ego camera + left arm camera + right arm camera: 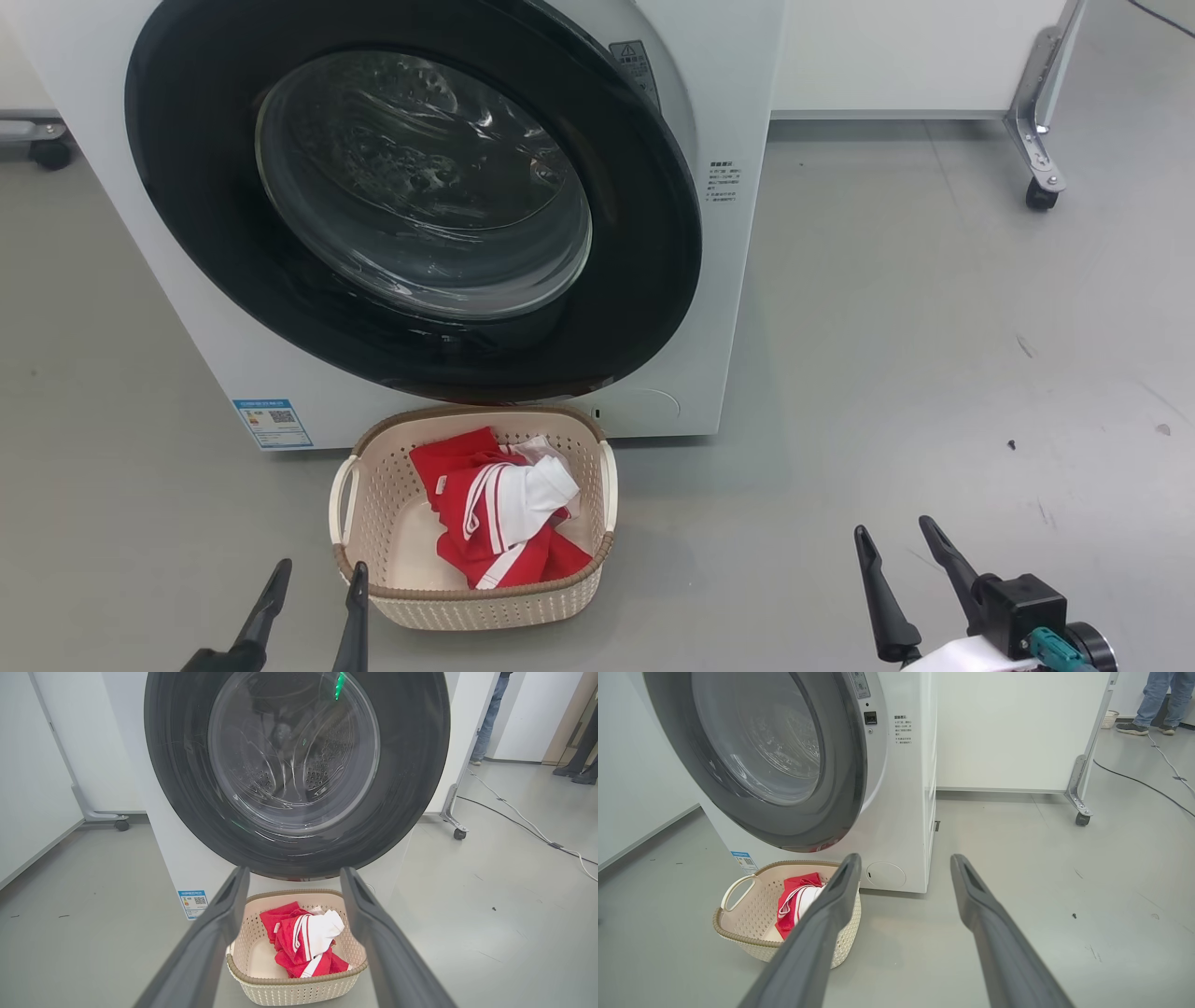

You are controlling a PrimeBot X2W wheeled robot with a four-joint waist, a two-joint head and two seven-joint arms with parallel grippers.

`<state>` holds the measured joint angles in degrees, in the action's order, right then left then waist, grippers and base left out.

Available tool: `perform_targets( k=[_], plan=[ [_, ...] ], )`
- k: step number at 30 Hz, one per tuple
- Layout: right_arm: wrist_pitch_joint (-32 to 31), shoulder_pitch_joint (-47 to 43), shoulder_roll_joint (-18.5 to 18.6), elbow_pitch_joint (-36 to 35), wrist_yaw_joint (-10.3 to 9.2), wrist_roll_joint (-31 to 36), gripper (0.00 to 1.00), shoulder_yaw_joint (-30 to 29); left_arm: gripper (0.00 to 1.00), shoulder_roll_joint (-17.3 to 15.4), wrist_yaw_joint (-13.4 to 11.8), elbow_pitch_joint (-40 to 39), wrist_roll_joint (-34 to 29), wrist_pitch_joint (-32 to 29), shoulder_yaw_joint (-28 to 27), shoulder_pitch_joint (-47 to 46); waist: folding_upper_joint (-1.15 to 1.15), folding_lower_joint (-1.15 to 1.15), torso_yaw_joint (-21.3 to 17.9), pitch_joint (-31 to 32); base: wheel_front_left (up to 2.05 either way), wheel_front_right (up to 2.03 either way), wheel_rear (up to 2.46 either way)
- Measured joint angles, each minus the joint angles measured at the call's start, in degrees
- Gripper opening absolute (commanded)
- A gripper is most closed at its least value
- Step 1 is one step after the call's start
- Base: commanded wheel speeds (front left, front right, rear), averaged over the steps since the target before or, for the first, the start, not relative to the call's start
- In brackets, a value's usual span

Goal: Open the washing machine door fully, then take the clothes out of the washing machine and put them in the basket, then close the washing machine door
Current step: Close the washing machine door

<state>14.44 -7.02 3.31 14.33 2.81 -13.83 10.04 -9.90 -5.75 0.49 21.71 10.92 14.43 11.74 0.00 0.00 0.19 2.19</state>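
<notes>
Bright, even light; soft shadows ring the basket [485, 611]. Reflections streak the washing machine door [420, 187] glass. Wrist views bow at their edges, with near fingers [198, 952] blurred

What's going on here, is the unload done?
The red clothes already lie in the basket on the floor before the washing machine. Its door stands almost shut, though the right wrist view suggests it isn't latched. Both arms' jaws stand open and empty, touching nothing.

head view looks down on the washing machine door [415, 196] and basket [485, 611]; both wrist views face them from low
</notes>
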Motion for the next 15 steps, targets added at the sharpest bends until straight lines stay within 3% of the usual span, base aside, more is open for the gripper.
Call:
perform_targets(
  k=[2,3,4,5,15],
  plan=[
    [0.0,-0.05,-0.02,0.0,0.0,0.0,1.0,0.08,1.0,0.05,0.0,0.01,-0.07,0.01,0.0,0.01,0.0,0.0,0.02,0.02,0.0,0.0,0.0],
    [0.0,-0.05,-0.03,-0.01,0.0,0.0,0.89,0.09,1.0,0.1,0.0,0.01,-0.07,0.01,0.0,0.01,0.0,0.0,0.03,0.03,0.0,0.0,0.0],
    [0.0,-0.05,-0.03,-0.02,0.01,-0.01,0.2,0.09,1.0,0.18,-0.01,0.01,-0.07,0.01,0.0,0.01,0.0,0.0,0.05,0.05,0.0,0.0,0.0],
    [0.0,-0.05,-0.03,-0.02,0.02,-0.13,0.0,0.11,1.0,0.25,-0.01,0.01,-0.07,0.01,0.0,0.02,0.0,0.0,0.07,0.07,0.0,0.0,0.0],
    [0.0,-0.13,-0.04,0.02,0.07,-0.25,0.0,0.24,1.0,0.37,-0.02,0.07,-0.16,0.01,0.0,0.03,0.0,0.0,0.22,0.08,0.0,0.0,0.0]
  ],
)
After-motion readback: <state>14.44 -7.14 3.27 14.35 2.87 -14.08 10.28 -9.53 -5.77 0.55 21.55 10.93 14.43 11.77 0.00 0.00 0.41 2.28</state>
